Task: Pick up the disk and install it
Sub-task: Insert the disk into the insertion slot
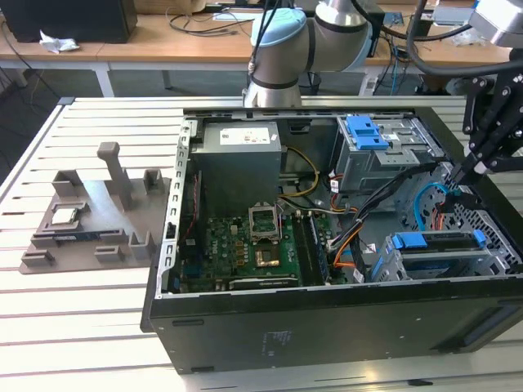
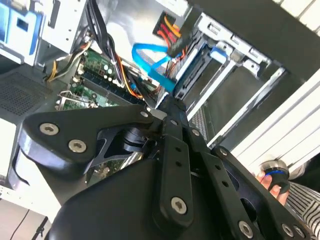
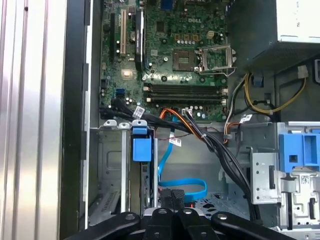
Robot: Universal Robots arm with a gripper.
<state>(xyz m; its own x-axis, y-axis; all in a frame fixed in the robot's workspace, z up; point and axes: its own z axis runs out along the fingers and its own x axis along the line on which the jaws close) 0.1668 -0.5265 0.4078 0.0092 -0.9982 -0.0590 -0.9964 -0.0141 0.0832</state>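
Tool [image 1: 472,173] amid case cables [image 1: 425,204]

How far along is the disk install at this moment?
Done: the disk sits in the lower drive cage, blue carrier on top. In hand: nothing; the gripper, shut, hovers by the blue data cable. Left: cannot tell whether the disk is fully seated.
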